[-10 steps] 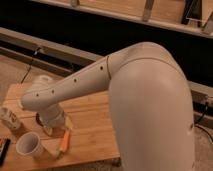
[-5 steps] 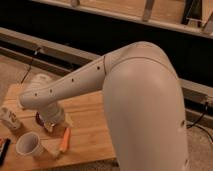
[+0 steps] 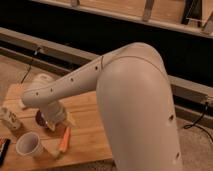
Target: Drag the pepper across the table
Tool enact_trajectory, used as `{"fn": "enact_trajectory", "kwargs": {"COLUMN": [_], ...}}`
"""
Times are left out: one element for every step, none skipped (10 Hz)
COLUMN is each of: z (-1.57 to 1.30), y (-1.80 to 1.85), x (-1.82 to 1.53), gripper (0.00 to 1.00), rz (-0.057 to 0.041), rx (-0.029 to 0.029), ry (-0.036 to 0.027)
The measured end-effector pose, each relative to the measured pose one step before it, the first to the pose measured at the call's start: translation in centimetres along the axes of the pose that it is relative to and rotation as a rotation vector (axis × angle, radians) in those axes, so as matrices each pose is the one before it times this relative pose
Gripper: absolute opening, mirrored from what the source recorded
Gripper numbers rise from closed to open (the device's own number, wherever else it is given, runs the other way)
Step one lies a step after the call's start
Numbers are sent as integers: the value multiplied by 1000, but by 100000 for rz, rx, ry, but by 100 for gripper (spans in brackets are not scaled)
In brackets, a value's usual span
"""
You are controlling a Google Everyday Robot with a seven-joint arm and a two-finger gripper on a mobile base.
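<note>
Orange, slim and tapering, the pepper (image 3: 64, 140) lies flat on the light wooden counter (image 3: 87, 117), near its front edge. Its length runs almost toward the camera, with the far end leaning a little to the right. The end effector (image 3: 52, 122) is low over the counter, just behind the far end of the pepper. It sits at the end of the 1 white arm (image 3: 125, 100), which reaches in from the right and fills much of the view. The wrist covers the end effector from above, but the gripper is partly open; I cannot tell if it touches the pepper. What seems to be a dark bowl (image 3: 39, 119) shows partly at its left side. A white cup (image 3: 28, 145) stands upright left of the pepper, near the front edge. A pale beige block (image 3: 49, 148) lies at the back left of the counter. Near the left edge of the counter stands a small patterned object (image 3: 10, 119) that I cannot name.
</note>
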Motion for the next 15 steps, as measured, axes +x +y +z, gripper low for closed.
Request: {"fn": "enact_trajectory", "kwargs": {"z": [597,554,988,654,880,978,698,673,436,571,408,340,395,187,267], "y": [-136,-162,-143,-62,11,15,93,107,167,521,398,321,60,-37,-185], "x": [17,62,-119,-77,-62,-48,-61,-46,15,-6,37,-43,-134,-82,-53], "gripper": [65,65,65,65,65,65,65,65,65,65,65,65,65,65,65], "rz": [293,249,130,-62,-149,232,31,-257,-414,-1101,-1482,-898,-544,14,438], "rx": [-623,-390,-1065,-697,-1128,-1487,-1166,-746,-347,-479,56,-51,612,466,594], "ry": [451,522,31,-24,47,-52,-191,-14,184,337,380,362,457,328,557]}}
